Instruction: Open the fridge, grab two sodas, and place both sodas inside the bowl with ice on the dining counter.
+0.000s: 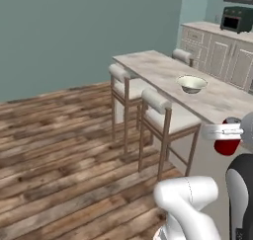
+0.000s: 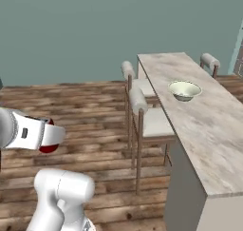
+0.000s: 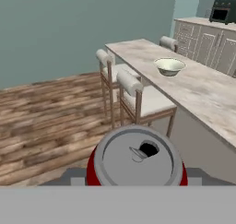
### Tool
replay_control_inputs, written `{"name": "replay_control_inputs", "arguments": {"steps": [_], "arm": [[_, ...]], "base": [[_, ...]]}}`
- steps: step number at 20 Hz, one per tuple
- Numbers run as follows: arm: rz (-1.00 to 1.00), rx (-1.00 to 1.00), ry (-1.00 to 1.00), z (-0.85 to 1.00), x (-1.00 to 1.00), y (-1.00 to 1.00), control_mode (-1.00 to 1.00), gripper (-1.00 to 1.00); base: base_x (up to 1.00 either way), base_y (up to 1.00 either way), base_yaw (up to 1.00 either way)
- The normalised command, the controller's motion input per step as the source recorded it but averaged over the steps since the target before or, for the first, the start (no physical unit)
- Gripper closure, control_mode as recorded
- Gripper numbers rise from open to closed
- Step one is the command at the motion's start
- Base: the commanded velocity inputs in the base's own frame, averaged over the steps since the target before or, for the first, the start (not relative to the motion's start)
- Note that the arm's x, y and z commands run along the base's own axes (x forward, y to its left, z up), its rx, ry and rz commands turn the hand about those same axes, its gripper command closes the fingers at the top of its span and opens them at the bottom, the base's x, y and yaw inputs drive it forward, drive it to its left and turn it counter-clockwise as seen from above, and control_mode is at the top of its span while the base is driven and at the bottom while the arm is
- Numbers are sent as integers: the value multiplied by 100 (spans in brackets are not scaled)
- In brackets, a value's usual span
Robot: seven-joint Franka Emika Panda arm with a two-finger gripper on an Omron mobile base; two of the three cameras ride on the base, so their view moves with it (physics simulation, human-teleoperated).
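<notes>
A red soda can (image 3: 136, 156) with a silver top sits right in front of the hand camera, held between my gripper's fingers. From the base views the same soda (image 1: 227, 146) (image 2: 48, 148) hangs under the white hand, with my gripper (image 1: 223, 132) (image 2: 45, 136) shut on it, in the air short of the dining counter (image 1: 158, 71) (image 2: 209, 125) (image 3: 203, 91). On that counter, toward its far half, stands the pale bowl (image 1: 191, 83) (image 2: 184, 90) (image 3: 169, 66), well ahead of the can. The fridge is out of view.
Two cushioned wooden stools (image 1: 168, 118) (image 2: 147, 123) (image 3: 143, 101) stand along the counter's near side, and a third stool (image 1: 183, 55) is on its opposite long side. Cream cabinets (image 1: 222, 54) with a dark oven (image 1: 236, 19) line the back right. Wood floor (image 1: 59, 145) lies to the left.
</notes>
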Motion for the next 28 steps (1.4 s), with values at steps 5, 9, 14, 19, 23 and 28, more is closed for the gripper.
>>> {"name": "replay_control_inputs", "arguments": {"steps": [5,9,14,19,23,28], "arm": [[0,0,0,0,0,0,100,100],[0,0,0,0,0,0,100,100],[0,0,0,0,0,0,100,100],[0,0,0,0,0,0,100,100],[0,0,0,0,0,0,100,100],[0,0,0,0,0,0,100,100]], "base": [[73,66,-49],[70,61,-50],[55,54,-55],[48,52,-56],[41,55,-56],[40,51,-54]]}}
